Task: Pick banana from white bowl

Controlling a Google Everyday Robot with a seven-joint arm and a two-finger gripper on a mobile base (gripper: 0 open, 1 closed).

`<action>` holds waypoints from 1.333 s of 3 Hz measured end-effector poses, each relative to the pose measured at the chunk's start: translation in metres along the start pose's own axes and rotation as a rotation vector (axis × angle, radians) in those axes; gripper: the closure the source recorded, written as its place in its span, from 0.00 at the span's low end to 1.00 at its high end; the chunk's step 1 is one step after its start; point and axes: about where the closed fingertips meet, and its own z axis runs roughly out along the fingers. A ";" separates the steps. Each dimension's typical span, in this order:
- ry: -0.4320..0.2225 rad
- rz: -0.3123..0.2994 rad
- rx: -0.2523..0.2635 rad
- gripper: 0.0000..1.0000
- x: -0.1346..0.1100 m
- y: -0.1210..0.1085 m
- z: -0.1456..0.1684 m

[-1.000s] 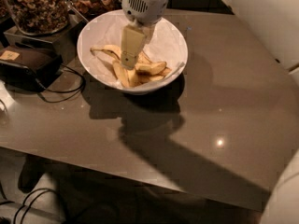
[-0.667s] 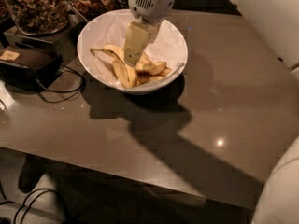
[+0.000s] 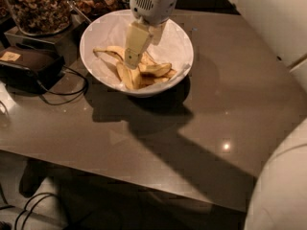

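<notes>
The gripper (image 3: pixel 135 56) hangs low inside the white bowl (image 3: pixel 98 30), right at the banana (image 3: pixel 122 73), nothing grasped, the lift-out not yet done.

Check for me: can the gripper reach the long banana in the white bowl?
Probably yes. The gripper hangs in the white bowl, right over the banana, with nothing between them; shorter bananas lie close beside it.

a glossy dark brown table (image 3: pixel 230 80) shows a small light glint (image 3: pixel 226 146); pale floor (image 3: pixel 10 174) lies below.
</notes>
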 end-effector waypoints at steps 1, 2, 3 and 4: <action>0.020 -0.006 0.002 0.30 -0.012 0.002 0.007; 0.028 -0.003 0.002 0.32 -0.022 -0.001 0.012; 0.027 0.009 -0.005 0.33 -0.027 -0.006 0.016; 0.023 0.024 -0.018 0.33 -0.028 -0.013 0.020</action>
